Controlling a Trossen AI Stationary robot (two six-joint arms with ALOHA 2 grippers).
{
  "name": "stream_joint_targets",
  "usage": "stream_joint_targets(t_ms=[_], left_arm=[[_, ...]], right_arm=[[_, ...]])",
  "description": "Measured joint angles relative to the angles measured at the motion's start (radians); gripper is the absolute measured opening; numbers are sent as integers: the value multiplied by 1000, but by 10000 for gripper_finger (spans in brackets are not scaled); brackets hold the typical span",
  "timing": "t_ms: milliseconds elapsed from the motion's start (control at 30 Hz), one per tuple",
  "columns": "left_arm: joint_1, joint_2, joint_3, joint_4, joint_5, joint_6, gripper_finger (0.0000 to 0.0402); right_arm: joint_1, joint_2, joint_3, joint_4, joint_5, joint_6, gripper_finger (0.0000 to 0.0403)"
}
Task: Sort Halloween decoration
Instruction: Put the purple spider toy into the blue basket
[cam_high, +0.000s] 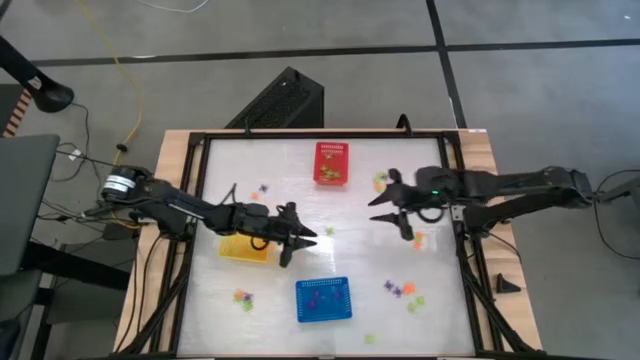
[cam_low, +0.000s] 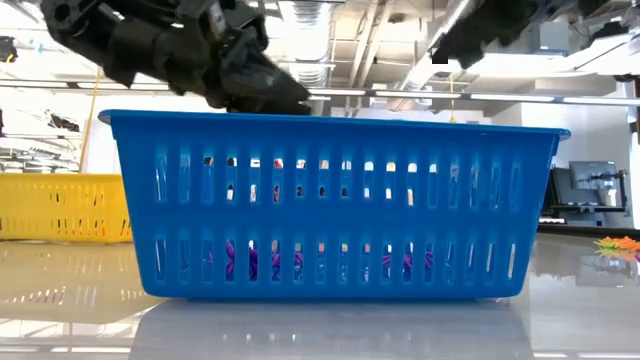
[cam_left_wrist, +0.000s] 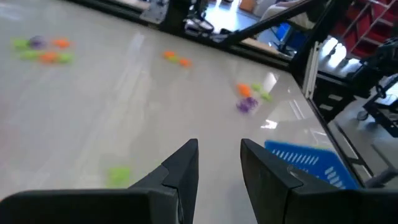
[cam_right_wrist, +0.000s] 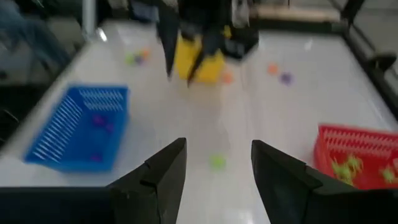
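While trinkets (cam_high: 400, 291) lie scattered (orientation unreadable), both hands hover.

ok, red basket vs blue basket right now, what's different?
The red basket sits at the far middle of the table; the blue basket sits at the near edge. In the high view the red basket's long side runs front to back, the blue basket's left to right. The red basket holds light green trinkets; the blue basket holds purple ones. Both are perforated rectangular baskets standing upright.

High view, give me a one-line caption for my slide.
Two arms over a white table, left gripper and right gripper empty, among red basket, yellow basket, blue basket and scattered trinkets.
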Motion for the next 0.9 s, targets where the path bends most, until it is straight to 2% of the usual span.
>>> stream_joint_targets(t_ms=[100,200,300,433,567,667,767,900], left_arm=[[-11,64,85,-69,34,52,108],[-13,82,175,-284,35,93,108],[-6,80,269,-546,-79,133,108],[31,81,364,-795,-237,199,108],[150,68,414,-1045,-254,188,108],[281,53,417,-1184,-220,175,108],[411,49,408,-1235,-137,183,108],[543,47,389,-1241,-99,200,108]], right_arm=[[28,-71,0,-2,-1,-1,212],[53,-103,0,2,0,-41,211],[65,-108,0,20,0,-111,211],[51,-101,0,49,10,-205,211],[26,-92,0,53,67,-213,211],[4,-89,0,35,86,-180,211],[-13,-90,0,8,88,-177,211],[-29,-89,0,-36,87,-144,211]])
